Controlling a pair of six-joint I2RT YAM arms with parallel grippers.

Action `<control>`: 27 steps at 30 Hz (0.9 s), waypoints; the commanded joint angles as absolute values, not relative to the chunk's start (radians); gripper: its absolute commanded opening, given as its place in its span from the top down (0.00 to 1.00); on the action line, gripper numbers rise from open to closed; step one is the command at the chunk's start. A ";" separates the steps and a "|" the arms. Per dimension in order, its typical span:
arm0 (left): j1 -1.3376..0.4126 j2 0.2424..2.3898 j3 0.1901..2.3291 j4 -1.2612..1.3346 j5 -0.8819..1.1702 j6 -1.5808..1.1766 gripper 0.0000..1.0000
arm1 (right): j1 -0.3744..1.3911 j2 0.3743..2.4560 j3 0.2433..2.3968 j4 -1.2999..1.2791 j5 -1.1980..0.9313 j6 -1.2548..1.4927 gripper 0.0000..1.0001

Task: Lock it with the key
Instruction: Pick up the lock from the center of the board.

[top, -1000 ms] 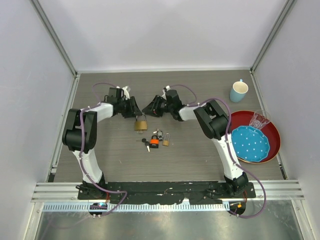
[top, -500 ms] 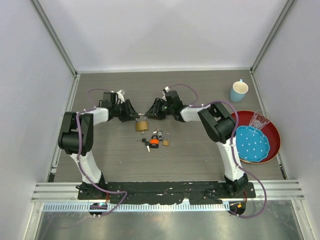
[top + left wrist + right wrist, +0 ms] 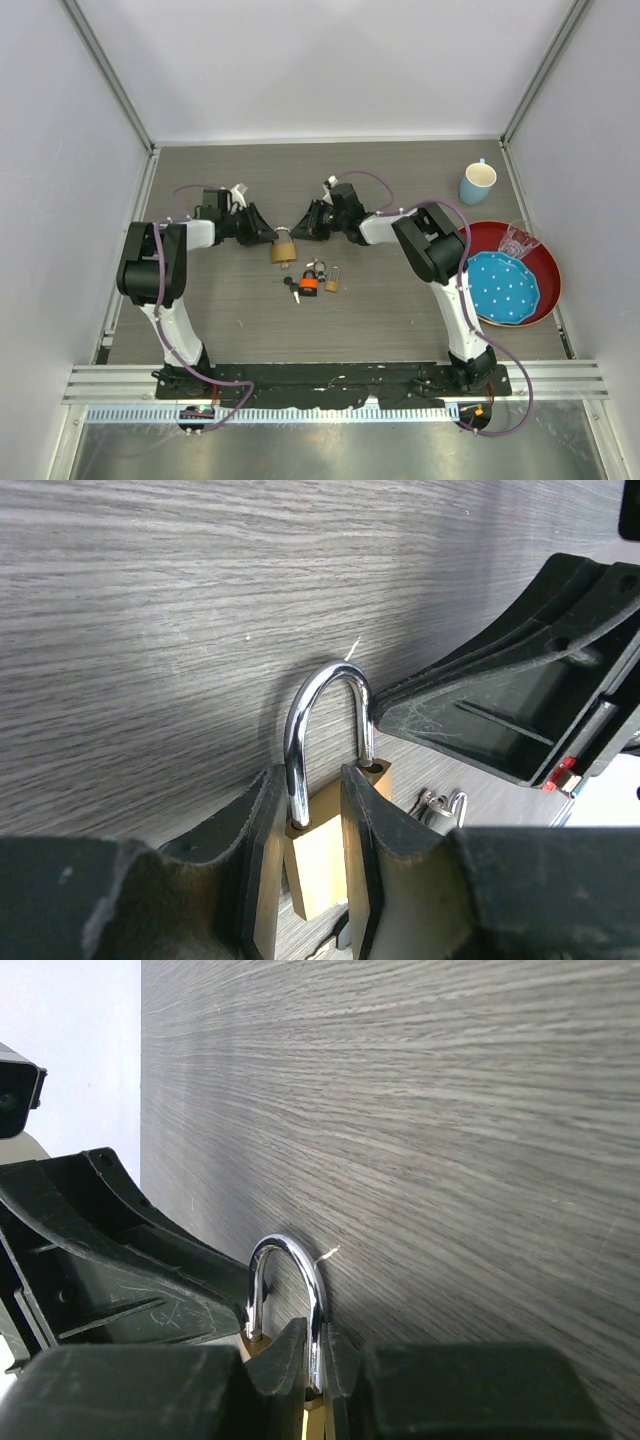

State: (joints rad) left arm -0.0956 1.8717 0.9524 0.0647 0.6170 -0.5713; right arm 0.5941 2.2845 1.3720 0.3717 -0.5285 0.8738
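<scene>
Early going, by my reading: the padlock (image 3: 318, 868) sits mid-worktop (image 3: 400, 190) between the 2 arms. The left pincer (image 3: 310, 795) is closing around a leg of its shackle, while the right pincer (image 3: 313, 1350) nips 1 leg of the shackle (image 3: 317, 1305). The keys (image 3: 298, 287) lie untouched just nearer the bases (beside a small second lock (image 3: 331, 279)), but a key already sticks out of the big padlock, so turning it seems left. Hidden: the keyhole, and whether the shackle's free leg is seated. The bunch is too small to sort.
</scene>
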 commanded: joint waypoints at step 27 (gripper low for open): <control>-0.144 1.818 1.003 0.052 0.678 -0.591 1.00 | 0.612 2.200 1.316 0.434 -0.539 0.898 0.77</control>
